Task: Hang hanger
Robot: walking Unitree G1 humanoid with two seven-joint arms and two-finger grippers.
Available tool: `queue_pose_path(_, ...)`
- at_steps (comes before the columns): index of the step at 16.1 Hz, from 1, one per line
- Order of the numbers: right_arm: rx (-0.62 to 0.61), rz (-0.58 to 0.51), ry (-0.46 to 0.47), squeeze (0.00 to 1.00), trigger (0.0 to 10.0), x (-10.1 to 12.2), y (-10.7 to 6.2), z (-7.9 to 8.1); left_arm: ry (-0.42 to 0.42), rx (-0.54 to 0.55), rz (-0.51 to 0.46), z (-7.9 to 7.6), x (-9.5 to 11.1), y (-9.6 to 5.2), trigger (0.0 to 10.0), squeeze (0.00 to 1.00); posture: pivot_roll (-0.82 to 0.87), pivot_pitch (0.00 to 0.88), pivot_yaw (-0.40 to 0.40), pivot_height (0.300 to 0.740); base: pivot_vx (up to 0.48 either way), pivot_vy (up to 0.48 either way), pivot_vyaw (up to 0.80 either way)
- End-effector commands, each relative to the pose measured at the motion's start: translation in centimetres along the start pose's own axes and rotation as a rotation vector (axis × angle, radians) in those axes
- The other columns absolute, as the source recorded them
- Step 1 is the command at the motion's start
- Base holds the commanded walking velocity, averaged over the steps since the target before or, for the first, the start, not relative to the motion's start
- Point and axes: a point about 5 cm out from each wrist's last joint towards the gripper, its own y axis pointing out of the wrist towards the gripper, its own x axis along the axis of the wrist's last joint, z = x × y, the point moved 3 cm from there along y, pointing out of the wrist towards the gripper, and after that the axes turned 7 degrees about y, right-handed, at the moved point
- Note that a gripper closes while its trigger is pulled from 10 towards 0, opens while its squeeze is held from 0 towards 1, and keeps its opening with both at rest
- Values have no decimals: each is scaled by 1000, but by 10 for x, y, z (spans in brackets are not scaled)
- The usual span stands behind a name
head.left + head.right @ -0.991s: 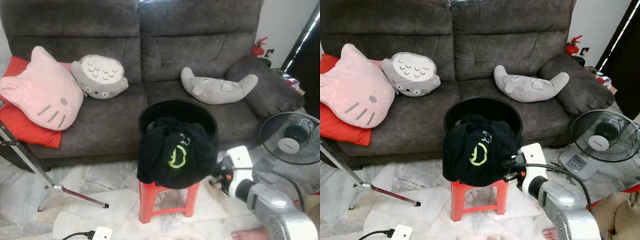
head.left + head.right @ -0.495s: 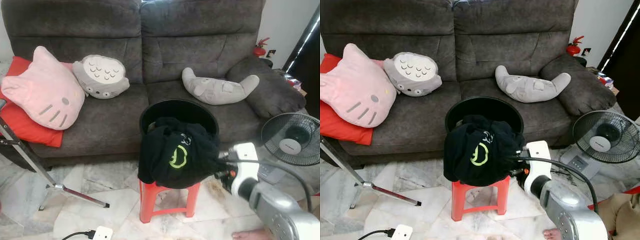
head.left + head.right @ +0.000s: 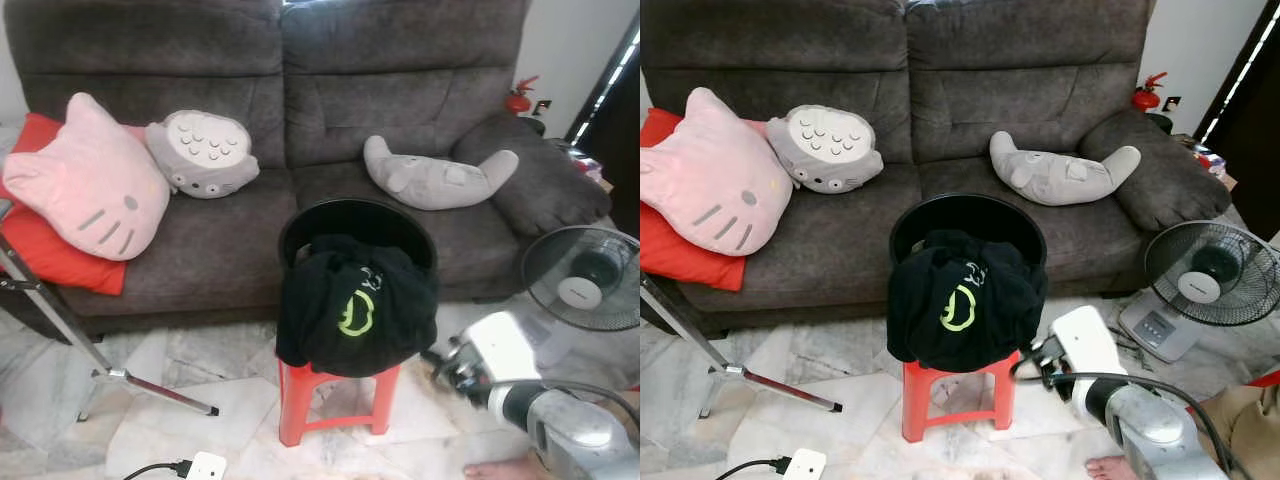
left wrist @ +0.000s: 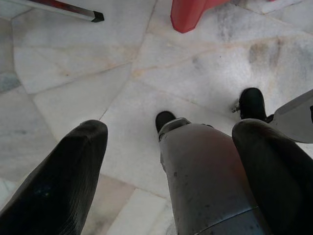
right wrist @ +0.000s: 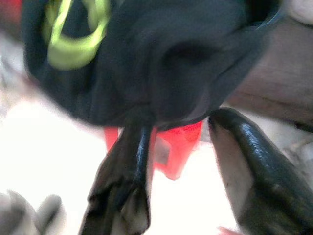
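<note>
Grey sofa (image 3: 300, 120) along far wall, cushions (image 3: 85, 175) at left end. Marble floor (image 3: 170, 370), fan (image 3: 585, 280) at right. Black garment (image 3: 355, 310) draped over basket (image 3: 355, 215) on red stool (image 3: 335, 395). Right gripper (image 5: 181, 161) spread, just beside garment's lower edge. Left gripper (image 4: 166, 161) spread above floor. Hanger not discernible.

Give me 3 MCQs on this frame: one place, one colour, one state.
1. The black garment lies:
A. on the sofa
B. over the black basket on the stool
C. on the floor

2. The stool is:
A. red
B. blue
C. white

3. The right gripper is:
A. shut on the garment
B. open, just short of the garment
C. shut on a hanger

Key: 1 B, it drapes over the basket rim. 2 A, red legs show under the cloth. 3 B, its fingers stand apart with nothing between.
</note>
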Motion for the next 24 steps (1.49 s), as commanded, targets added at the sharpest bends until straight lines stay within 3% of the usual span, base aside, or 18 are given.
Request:
queue_pose_path(1, -24, -59, 108, 0, 10000, 7, -1, -5, 6, -29, 37, -9, -10, -1, 10000, 0, -122, 0, -41, 740, 0, 0, 0)
queue_pose_path(5, -171, -117, 275, 0, 10000, -5, 7, -26, 4, -27, 38, -9, -10, -1, 10000, 0, -111, 0, -42, 740, 0, 0, 0)
queue_pose_path(8, -91, -122, 395, 0, 10000, -15, 17, -13, 9, -23, 38, -8, -10, -2, 10000, 0, -114, 0, -39, 740, 0, 0, 0)
queue_pose_path(10, -30, -124, 401, 0, 10000, -17, 22, -3, 7, -20, 38, -7, -10, -2, 10000, 0, -114, 0, -39, 740, 0, 0, 0)
queue_pose_path(11, 7, -150, 428, 549, 10000, -15, 24, 0, 6, -18, 37, -7, -11, -2, 10000, 0, -104, 0, -40, 740, 0, 0, 0)
queue_pose_path(12, 32, -165, 454, 1000, 10000, -13, 24, 2, 5, -17, 37, -7, -11, -2, 10000, 0, -104, 0, -40, 740, 0, 0, 0)
queue_pose_path(15, 81, -204, 421, 1000, 10000, -12, 20, 8, 1, -15, 40, -6, -12, -2, 10000, 0, -104, 0, -40, 740, 0, 0, 0)
queue_pose_path(24, 79, -194, 473, 1000, 10000, -32, 20, 4, 8, -19, 46, -7, -14, -2, 10000, 0, -100, 0, -41, 740, 0, 0, 0)
